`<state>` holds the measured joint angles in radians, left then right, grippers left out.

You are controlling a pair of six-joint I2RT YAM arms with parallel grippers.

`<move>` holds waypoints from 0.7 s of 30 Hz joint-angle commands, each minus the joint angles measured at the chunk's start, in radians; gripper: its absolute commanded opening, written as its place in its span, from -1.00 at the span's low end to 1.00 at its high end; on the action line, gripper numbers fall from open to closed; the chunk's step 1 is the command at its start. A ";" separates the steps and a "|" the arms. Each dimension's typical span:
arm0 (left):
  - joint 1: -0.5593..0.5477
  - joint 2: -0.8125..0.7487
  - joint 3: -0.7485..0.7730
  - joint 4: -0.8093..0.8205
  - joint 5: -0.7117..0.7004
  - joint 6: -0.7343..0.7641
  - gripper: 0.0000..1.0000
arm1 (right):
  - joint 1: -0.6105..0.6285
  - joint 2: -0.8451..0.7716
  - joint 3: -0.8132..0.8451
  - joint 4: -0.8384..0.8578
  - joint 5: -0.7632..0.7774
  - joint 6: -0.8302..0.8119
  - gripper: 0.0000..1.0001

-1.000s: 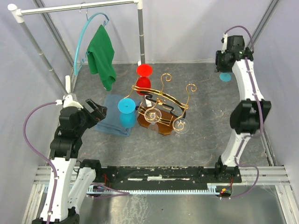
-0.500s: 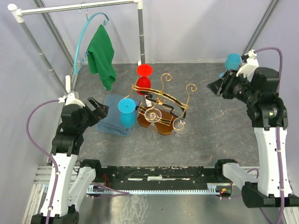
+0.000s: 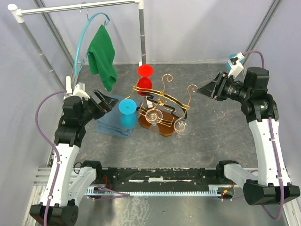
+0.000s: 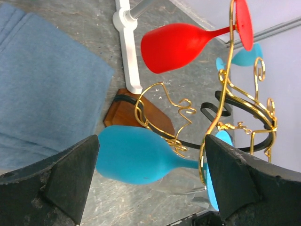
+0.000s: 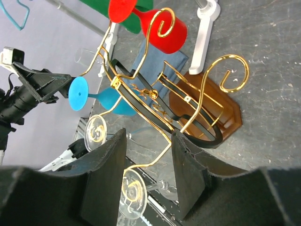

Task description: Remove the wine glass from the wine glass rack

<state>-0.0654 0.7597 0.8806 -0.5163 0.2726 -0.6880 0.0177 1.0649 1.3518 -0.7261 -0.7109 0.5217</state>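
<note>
Four upturned glasses (image 3: 154,116) hang from a gold wire rack (image 3: 165,100). Your left gripper (image 3: 107,100), fingers (image 4: 61,179) wide apart, frames the blue glass (image 4: 136,160) without touching it; your right gripper (image 3: 207,89), half spread, holds nothing. Close on the stem gently, then draw the foot level along the rails, clear of the scrolls. Beneath: mottled grey tabletop (image 3: 211,134). Beyond: green towel (image 3: 104,54), white rail (image 3: 75,7), pale walls (image 3: 188,28).

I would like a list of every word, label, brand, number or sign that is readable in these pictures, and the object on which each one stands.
None: no word, label, brand, number or sign can be read in any view.
The wine glass rack, its wooden base, the red wine glass, the blue wine glass, the blue cloth and the green cloth show only plain surfaces.
</note>
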 commanded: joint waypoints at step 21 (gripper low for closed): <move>-0.001 -0.068 0.052 0.006 0.036 -0.049 0.93 | 0.613 0.422 0.250 0.166 0.059 0.065 -0.19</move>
<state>-0.0654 0.7074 0.8913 -0.5095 0.3145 -0.7212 0.5838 1.4174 1.4769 -0.5591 -0.6903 0.6289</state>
